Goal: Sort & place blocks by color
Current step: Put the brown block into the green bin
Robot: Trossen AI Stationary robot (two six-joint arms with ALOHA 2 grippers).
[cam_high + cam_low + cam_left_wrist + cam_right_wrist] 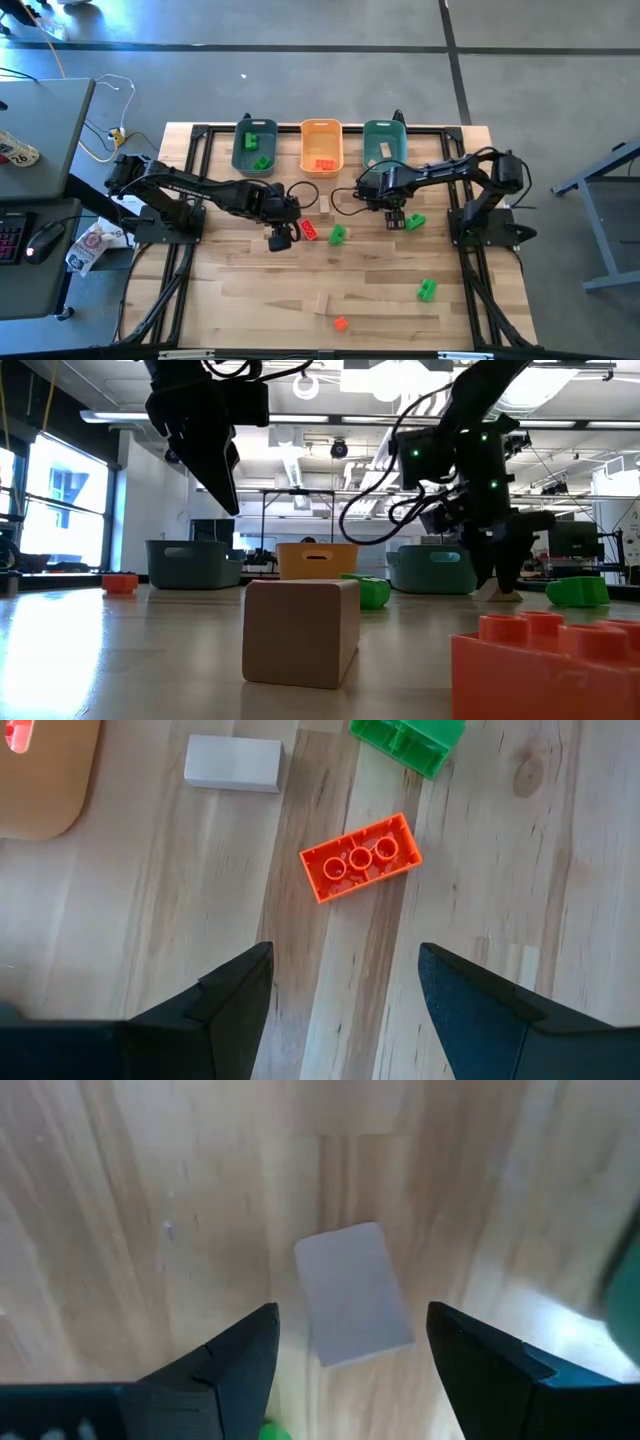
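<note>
Now left pincer (340, 1010) open above red-orange block (360, 857); right pincer (345, 1370) open over tan block (353, 1292).

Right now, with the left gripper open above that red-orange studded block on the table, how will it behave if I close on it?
The red-orange block looks like rigid moulded plastic, so it probably won't flex. It lies flat, studs down, so rolling or tipping seems unlikely. Its sides look smooth and it sits skewed to the left gripper, so it may twist or slip as the fingers close.

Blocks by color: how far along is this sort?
Done: green blocks in the left teal bin, red ones in the orange bin. In hand: nothing; open left gripper over a red brick, open right gripper over a tan block. Left: several loose blocks.
</note>
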